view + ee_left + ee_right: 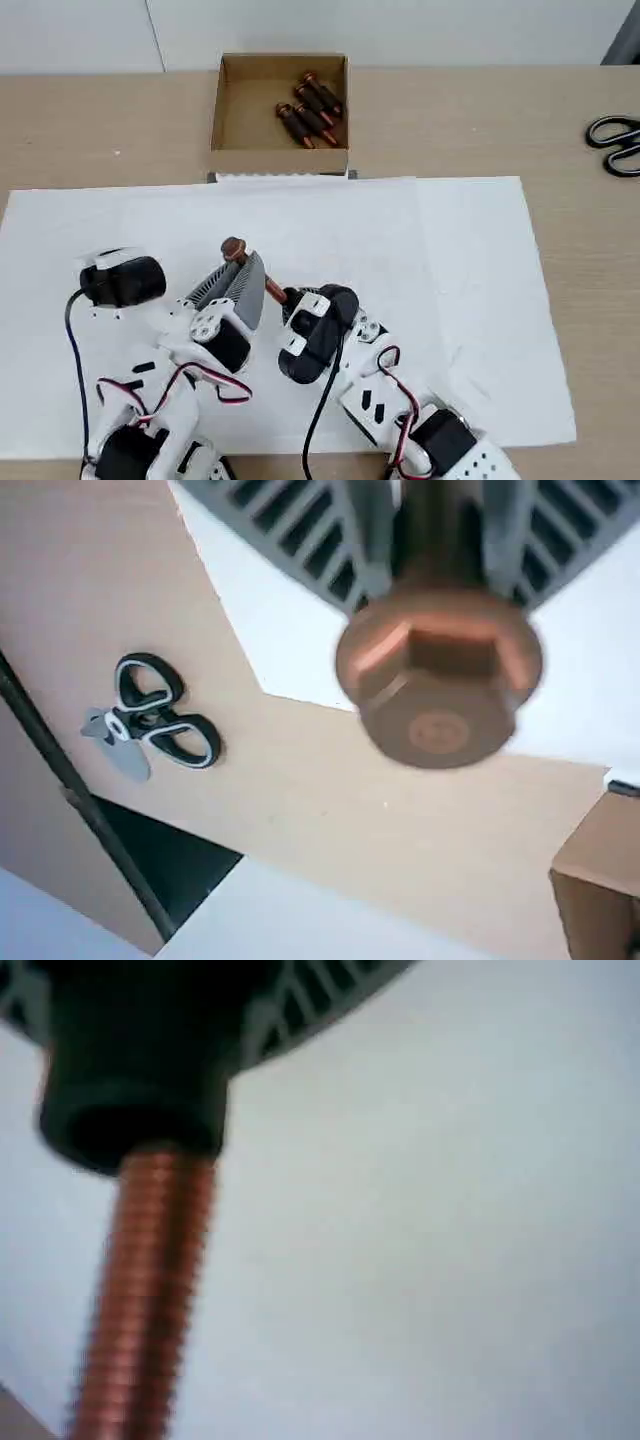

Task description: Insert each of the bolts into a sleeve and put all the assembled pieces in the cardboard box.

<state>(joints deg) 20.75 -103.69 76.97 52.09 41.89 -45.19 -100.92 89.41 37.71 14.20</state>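
A copper bolt (234,248) is held over the white paper, with my left gripper (243,272) shut on its shank just below the hex head (437,685). Its threaded end (145,1290) enters the mouth of a black sleeve (130,1110). My right gripper (296,301) is shut on that sleeve, close beside the left gripper. The cardboard box (280,160) stands at the table's far side, past the paper. Four assembled bolt-and-sleeve pieces (310,110) lie in its right half.
A large white paper sheet (440,270) covers the near part of the wooden table. Black-handled scissors (615,145) lie at the far right edge, also seen in the left wrist view (150,720). A corner of the box (600,880) shows there too.
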